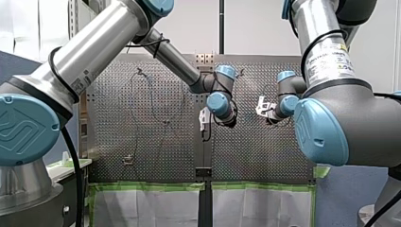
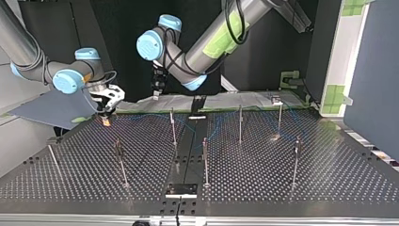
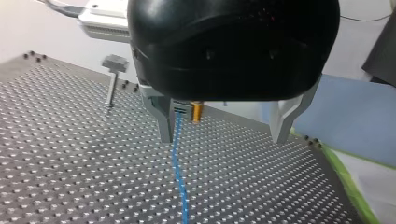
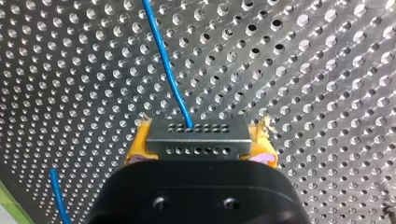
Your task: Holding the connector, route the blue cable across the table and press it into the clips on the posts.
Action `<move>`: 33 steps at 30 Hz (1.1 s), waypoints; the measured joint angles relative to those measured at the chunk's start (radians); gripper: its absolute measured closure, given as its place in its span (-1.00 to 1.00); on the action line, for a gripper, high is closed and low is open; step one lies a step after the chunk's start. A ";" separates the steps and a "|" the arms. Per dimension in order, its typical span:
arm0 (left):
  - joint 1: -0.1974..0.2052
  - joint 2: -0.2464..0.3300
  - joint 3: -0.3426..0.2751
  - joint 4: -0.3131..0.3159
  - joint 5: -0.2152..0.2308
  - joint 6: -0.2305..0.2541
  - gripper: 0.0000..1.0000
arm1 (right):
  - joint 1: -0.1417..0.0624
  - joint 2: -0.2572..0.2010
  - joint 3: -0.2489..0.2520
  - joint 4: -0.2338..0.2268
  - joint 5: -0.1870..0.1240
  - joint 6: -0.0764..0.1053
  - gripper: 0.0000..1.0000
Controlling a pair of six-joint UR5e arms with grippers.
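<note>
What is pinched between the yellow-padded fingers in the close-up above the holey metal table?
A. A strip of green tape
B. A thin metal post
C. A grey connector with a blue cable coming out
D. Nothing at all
C: in the right wrist view the grey connector sits clamped between the yellow-padded fingers of my right gripper, with the blue cable running out of it.

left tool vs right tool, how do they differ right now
My left tool has bare metal fingers; my right tool has yellow pads. My left tool stands open, gripping nothing; my right tool is shut on the grey connector, from which the blue cable runs. Both hang over the perforated table.
</note>
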 joint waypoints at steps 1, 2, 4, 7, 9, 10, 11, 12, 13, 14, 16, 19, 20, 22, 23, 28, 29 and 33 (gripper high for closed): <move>-0.004 -0.010 0.010 -0.010 -0.009 0.000 -1.00 | 0.000 0.000 0.000 0.000 -0.003 0.000 1.00; -0.007 -0.018 0.018 -0.018 -0.015 0.000 -1.00 | 0.000 0.000 -0.001 0.000 -0.005 0.000 1.00; -0.012 -0.037 0.037 -0.037 -0.030 -0.002 -1.00 | 0.000 0.000 -0.002 0.001 -0.008 0.001 1.00; -0.017 -0.062 0.062 -0.062 -0.044 -0.009 -1.00 | 0.000 0.000 -0.003 0.001 -0.009 0.001 1.00; -0.019 -0.076 0.076 -0.076 -0.049 -0.012 -1.00 | 0.000 0.000 -0.003 0.001 -0.009 0.001 1.00; -0.019 -0.086 0.086 -0.085 -0.052 -0.013 -1.00 | 0.000 0.000 -0.003 0.001 -0.009 0.001 1.00; -0.020 -0.093 0.093 -0.093 -0.054 -0.014 -1.00 | 0.000 0.000 -0.003 0.001 -0.009 0.000 1.00; -0.020 -0.100 0.100 -0.099 -0.057 -0.015 -1.00 | 0.000 0.000 -0.003 0.000 -0.009 0.000 1.00; -0.021 -0.110 0.110 -0.104 -0.062 -0.016 -1.00 | 0.000 0.000 -0.003 0.000 -0.009 0.000 1.00; -0.021 -0.117 0.117 -0.106 -0.067 -0.016 -1.00 | 0.000 0.000 -0.003 0.000 -0.009 0.000 1.00; -0.022 -0.136 0.136 -0.103 -0.080 -0.016 -1.00 | 0.000 0.000 -0.003 0.000 -0.009 0.000 1.00; -0.023 -0.161 0.161 -0.091 -0.095 -0.017 -1.00 | 0.000 0.000 -0.003 -0.001 -0.009 0.001 1.00; -0.024 -0.169 0.169 -0.086 -0.101 -0.017 -1.00 | 0.000 0.000 -0.003 -0.001 -0.009 0.001 1.00; -0.024 -0.185 0.186 -0.075 -0.114 -0.018 -1.00 | 0.000 0.000 -0.003 -0.002 -0.009 0.002 1.00; -0.024 -0.189 0.193 -0.071 -0.119 -0.018 -1.00 | -0.001 0.000 -0.003 -0.002 -0.009 0.002 1.00; -0.024 -0.201 0.234 -0.050 -0.147 -0.020 -1.00 | -0.001 0.000 -0.004 -0.003 -0.009 0.005 1.00; -0.023 -0.201 0.241 -0.047 -0.152 -0.020 -1.00 | -0.001 0.000 -0.004 -0.003 -0.009 0.005 1.00; -0.023 -0.202 0.272 -0.032 -0.169 -0.021 -1.00 | 0.000 0.000 -0.004 -0.003 -0.009 0.006 1.00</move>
